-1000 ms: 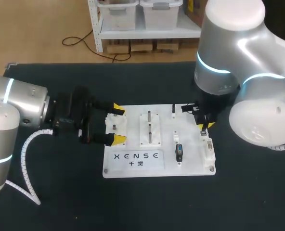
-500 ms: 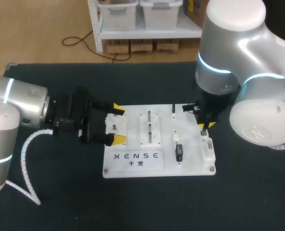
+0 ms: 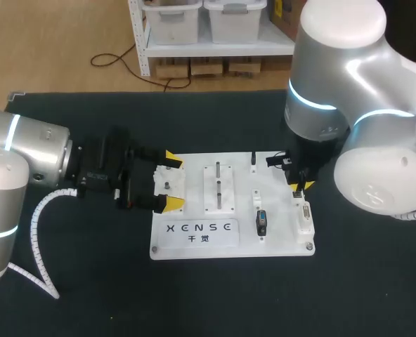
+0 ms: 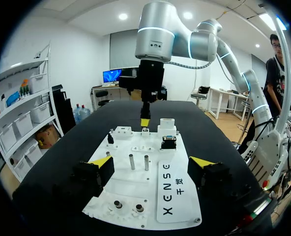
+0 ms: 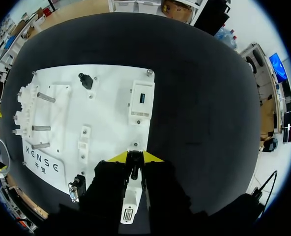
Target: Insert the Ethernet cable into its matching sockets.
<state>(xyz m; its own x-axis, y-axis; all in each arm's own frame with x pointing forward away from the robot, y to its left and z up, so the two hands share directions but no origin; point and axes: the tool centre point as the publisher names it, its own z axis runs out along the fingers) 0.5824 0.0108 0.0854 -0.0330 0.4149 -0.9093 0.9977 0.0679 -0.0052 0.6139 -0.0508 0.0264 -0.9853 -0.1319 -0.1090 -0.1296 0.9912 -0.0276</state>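
Dark and matte, the surface [image 3: 215, 295] is carrying one white board [image 3: 194, 246] at its middle, with three tall metal pins [image 4: 132, 161] standing upright on it. Two arms are coming in, one from each side edge. The left hand [image 3: 171, 182] is sitting with its two fingers spread wide, straddling the board's left end. The right hand [image 3: 297, 184] is hanging over the board's right end, its fingers pinching one small dark Ethernet plug [image 5: 134, 166] over a white socket block [image 5: 128, 206].

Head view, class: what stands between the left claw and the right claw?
Three upright metal pegs on the white board; the head view and left wrist view show them.
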